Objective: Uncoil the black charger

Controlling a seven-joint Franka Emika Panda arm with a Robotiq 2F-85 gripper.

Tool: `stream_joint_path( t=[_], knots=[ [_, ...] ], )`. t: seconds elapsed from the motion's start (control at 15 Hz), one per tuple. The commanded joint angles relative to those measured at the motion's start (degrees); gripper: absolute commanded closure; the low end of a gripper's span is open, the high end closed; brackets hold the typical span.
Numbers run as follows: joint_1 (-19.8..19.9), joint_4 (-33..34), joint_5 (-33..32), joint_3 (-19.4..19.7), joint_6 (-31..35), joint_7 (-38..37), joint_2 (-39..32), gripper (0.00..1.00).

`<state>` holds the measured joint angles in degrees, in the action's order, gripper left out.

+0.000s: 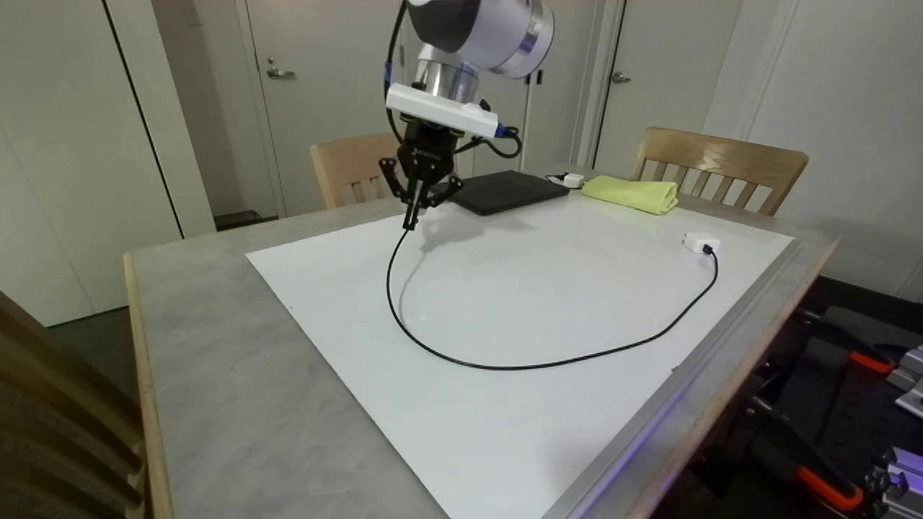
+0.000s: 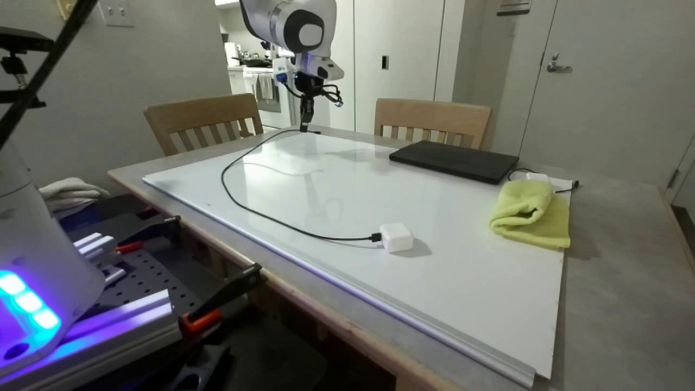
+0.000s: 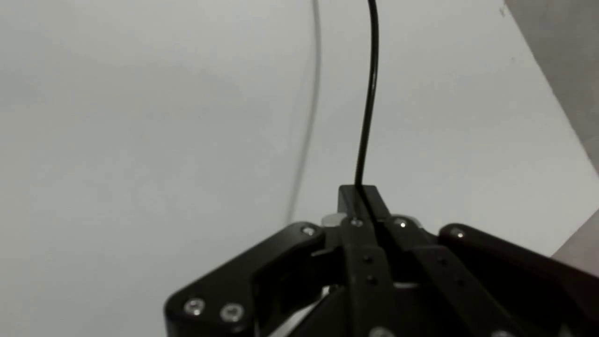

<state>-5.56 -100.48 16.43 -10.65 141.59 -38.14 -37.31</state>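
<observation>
Uncoiling is looking mostly done, my read. The long, thin, flexible black charger cable [image 1: 497, 367] is mostly lying on the glossy white rectangular board [image 1: 548, 295] in 1 wide curve, bowing through the lower middle of the frame in an exterior view; 0 loops or crossings are showing in both exterior views. 1 end is seating in the small white cube-shaped adapter [image 2: 397, 238], which is sitting just below and right of frame centre in an exterior view. The black 2-finger gripper [image 1: 409, 226], upper middle of the frame, is pinching the cable, apparently near the far end. Wrist view: cable is running from the fingertips [image 3: 345, 199] to the top edge, right of centre, its shadow [image 3: 312, 107] falling apart to the left, so that stretch is probably hanging above the board. The flat black rectangular slab [image 2: 454, 163] and folded yellow-green cloth towel [image 2: 532, 217] are sitting at frame right, well apart from the cable. Remaining, I'm judging: lowering the held end, releasing it, maybe straightening the bend.
</observation>
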Motion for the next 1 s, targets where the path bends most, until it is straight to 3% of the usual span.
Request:
stream_joint_path(
  t=[0.0, 0.07, 0.47, 0.67, 0.93],
  knots=[
    [-0.5, 7.0, 1.8, -1.2, -5.9, 10.4, -3.6, 0.99],
    [-2.2, 2.5, 2.2, 1.3, -3.2, 6.2, -0.6, 0.96],
    [-2.5, 5.6, 2.4, 0.9, -4.9, 9.5, -2.6, 0.96],
    [-1.6, 7.0, 2.3, -2.3, -7.8, 18.5, -3.4, 0.99],
    [-3.3, 8.8, 2.2, -4.9, -10.2, 27.1, -4.8, 0.99]
  ],
)
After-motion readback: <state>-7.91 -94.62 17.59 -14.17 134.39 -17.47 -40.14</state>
